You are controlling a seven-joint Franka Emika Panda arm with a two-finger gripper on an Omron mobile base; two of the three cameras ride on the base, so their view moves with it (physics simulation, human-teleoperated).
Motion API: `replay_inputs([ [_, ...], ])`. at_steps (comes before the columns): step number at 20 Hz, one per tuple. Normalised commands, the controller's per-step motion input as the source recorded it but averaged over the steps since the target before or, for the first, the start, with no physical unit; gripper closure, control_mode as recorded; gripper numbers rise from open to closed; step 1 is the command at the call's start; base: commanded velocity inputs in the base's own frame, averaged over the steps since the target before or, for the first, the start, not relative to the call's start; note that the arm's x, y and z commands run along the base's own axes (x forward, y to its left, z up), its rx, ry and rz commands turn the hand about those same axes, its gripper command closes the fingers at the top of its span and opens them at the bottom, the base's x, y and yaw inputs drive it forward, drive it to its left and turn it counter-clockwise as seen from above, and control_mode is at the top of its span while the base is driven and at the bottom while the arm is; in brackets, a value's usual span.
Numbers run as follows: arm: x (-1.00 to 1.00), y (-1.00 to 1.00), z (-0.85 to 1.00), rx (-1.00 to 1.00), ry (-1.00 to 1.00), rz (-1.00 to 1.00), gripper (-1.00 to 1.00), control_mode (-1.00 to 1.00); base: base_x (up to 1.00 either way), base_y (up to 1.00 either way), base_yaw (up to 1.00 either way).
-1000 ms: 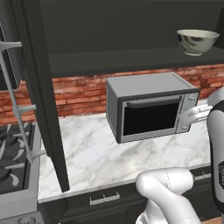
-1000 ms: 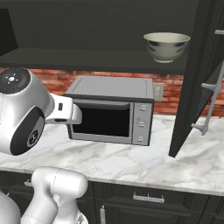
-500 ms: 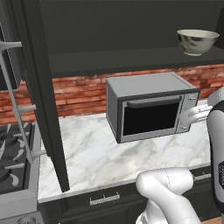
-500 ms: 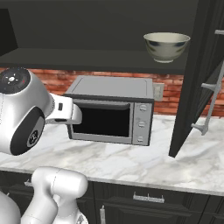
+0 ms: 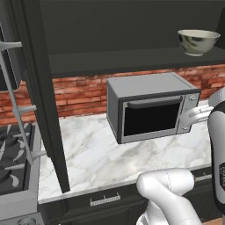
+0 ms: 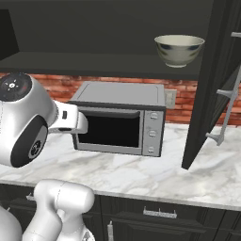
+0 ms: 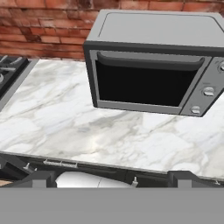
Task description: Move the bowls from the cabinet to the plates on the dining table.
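Dark wall cabinet (image 5: 132, 26) takes up the top of both base views, doors swung open: one door (image 5: 41, 101) stands edge-on at left in the left base view with its long silver bar handle (image 5: 17, 101) facing out, the other door (image 6: 212, 80) stands at right in the right base view, handle (image 6: 228, 89) also showing. Below it, white-grey marble counter (image 5: 88, 154) ends at the stove on the left, red brick backsplash (image 5: 81, 90) behind. Dark drawers (image 6: 160, 214) with short horizontal handles sit under the counter edge. White robot arm (image 6: 28, 117) rises in front of the counter, its big rounded joint at left in the right base view. Grey box microwave (image 6: 120, 120) sits on the counter against the brick, door closed, dark window, knobs at its right side; hand view looks straight at it (image 7: 153, 61). Black stove burners (image 5: 11, 154) lie at the far left, just beside the counter end. One bowl (image 6: 179, 49), glossy grey-green mottled with cream rim, sits upright on the cabinet's bottom shelf, above and right of the microwave; same bowl (image 5: 198, 41) at top right in the left base view. Gripper (image 7: 113, 177): two dark finger tips (image 7: 37, 178) at the bottom of the hand view, spread wide apart, nothing between them, well apart from the bowl.
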Motion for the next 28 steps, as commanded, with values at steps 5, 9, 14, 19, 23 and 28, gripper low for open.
replay_inputs([
  [5,0.0,0.0,0.0,0.0,0.0,-0.02,-1.0,-1.0,0.0,0.0,0.0],
  [9,0.01,-0.06,0.09,0.01,0.0,-0.11,-1.0,-1.0,0.0,0.0,0.0],
  [14,0.0,-0.08,0.85,-0.01,0.0,-0.06,-1.0,-1.0,0.0,0.0,0.0],
  [19,0.0,-0.13,0.97,-0.03,0.0,0.0,-1.0,-1.0,0.0,0.0,0.0],
  [23,0.36,-0.28,0.17,0.0,0.01,0.01,-1.0,-1.0,0.0,0.0,0.0],
  [28,0.38,-0.18,0.0,0.0,0.0,0.0,-1.0,-1.0,0.0,0.0,0.0],
])
